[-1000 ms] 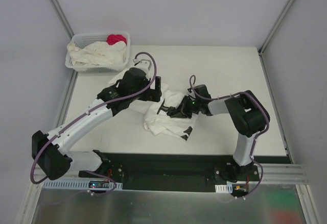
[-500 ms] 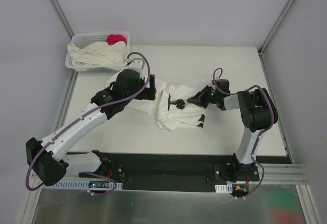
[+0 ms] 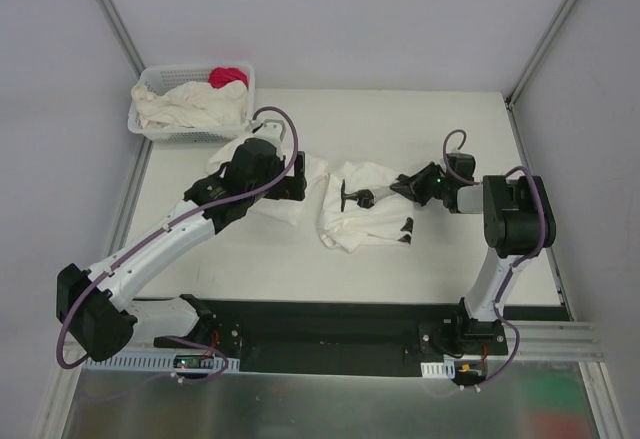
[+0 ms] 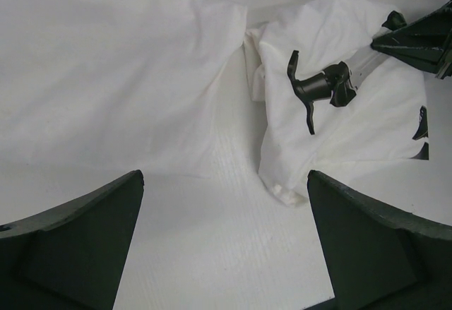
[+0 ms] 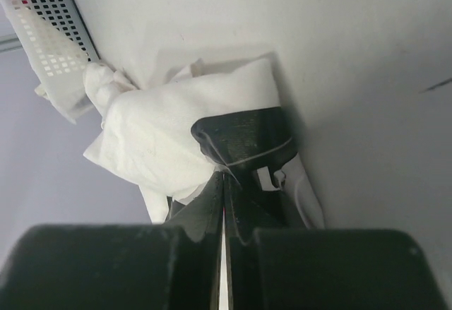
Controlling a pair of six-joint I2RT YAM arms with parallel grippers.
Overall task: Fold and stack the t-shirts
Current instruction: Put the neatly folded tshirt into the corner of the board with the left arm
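Observation:
A bunched white t-shirt lies at the table's middle. My right gripper is shut on its right edge, low over the table. Just ahead of the fingertips, a black T-shaped design is printed on the cloth. A second white t-shirt lies flatter to the left, partly hidden under my left arm, and the two touch at the far side. My left gripper hangs open over bare table between them, holding nothing.
A white lattice basket at the back left corner holds more cream shirts and a pink-red cloth. Grey walls close in the table on the left, back and right. Both arm bases stand on the black rail at the near edge.
My right gripper has drawn back to the right, dragging the bunched t-shirt with it. The left arm has shifted slightly, its gripper still open.

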